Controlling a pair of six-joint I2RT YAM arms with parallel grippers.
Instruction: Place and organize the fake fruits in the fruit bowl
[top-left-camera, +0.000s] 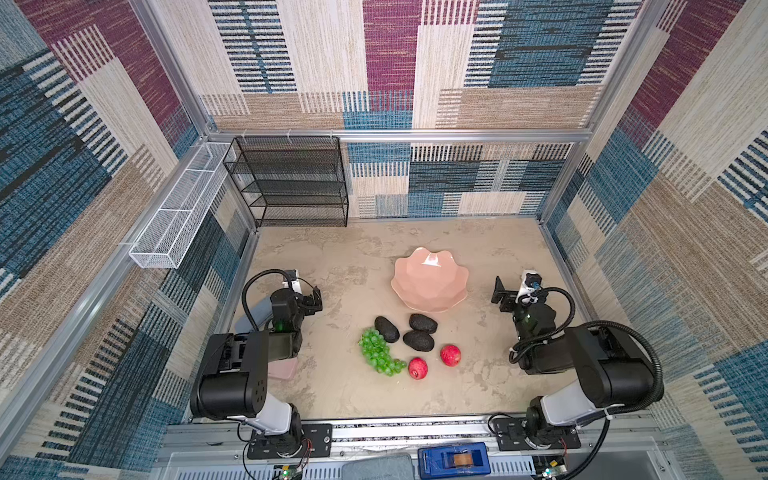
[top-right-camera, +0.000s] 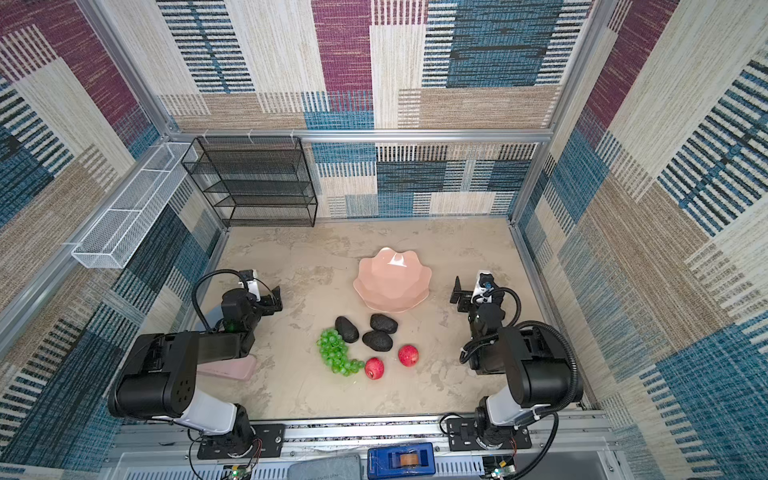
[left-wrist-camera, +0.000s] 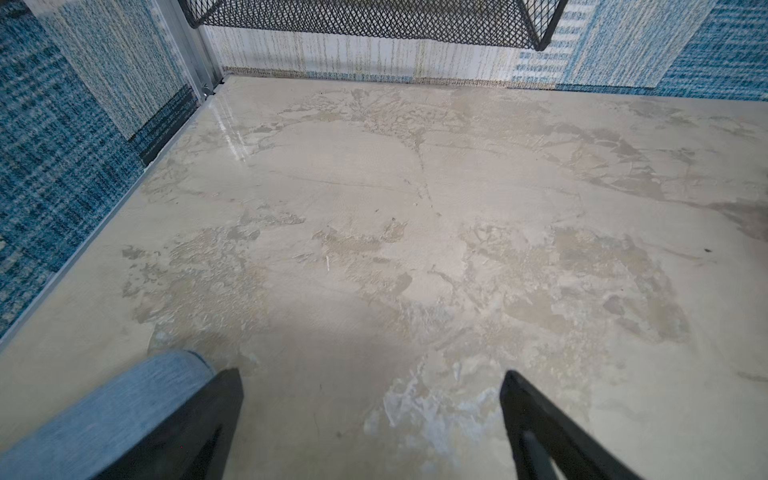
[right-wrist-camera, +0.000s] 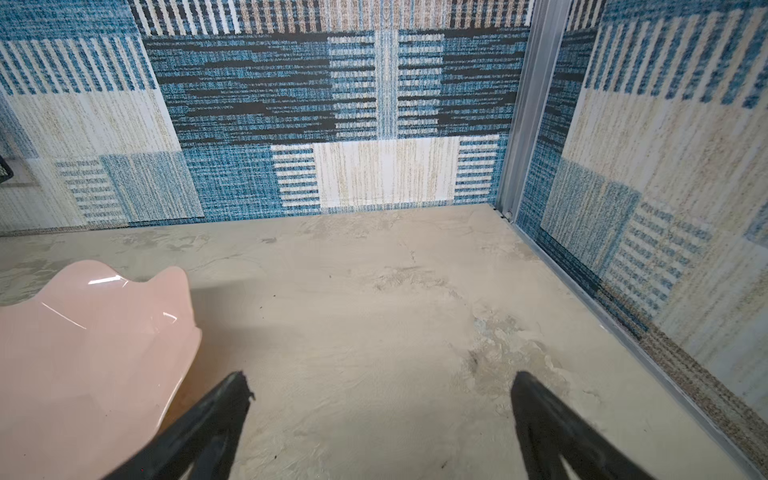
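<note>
1. Left tool (left-wrist-camera: 371, 376) stands wide open over bare table (left-wrist-camera: 415, 187) and holds nothing. The grey-blue case (left-wrist-camera: 104, 415) lies close beside one finger.
2. Right tool (right-wrist-camera: 380, 380) is spread just as wide and is also empty. The fruit bowl (right-wrist-camera: 83, 353) is near one finger but clear of it.
3. In both top views the fruit bowl (top-left-camera: 415, 299) sits right of centre, and the fake fruits lie on the table just below it in the frame, outside it.
4. The left avocado (top-left-camera: 387, 329) has its long axis running upper left to lower right. The upper avocado (top-left-camera: 423, 323) and lower avocado (top-left-camera: 418, 340) lie nearly level across the frame.
5. The grape bunch (top-left-camera: 378, 353), just beside the left avocado, runs downward and curls to the right at its lower end.
6. Two red fruits (top-left-camera: 417, 368) (top-left-camera: 450, 355) sit apart at the lower right of the group.
7. A flat pink case (top-left-camera: 284, 370) lies partly under the left arm. A black mesh shelf (top-left-camera: 291, 183) stands at the upper left, with a white wire basket (top-left-camera: 178, 216) beside it on the wall.
</note>
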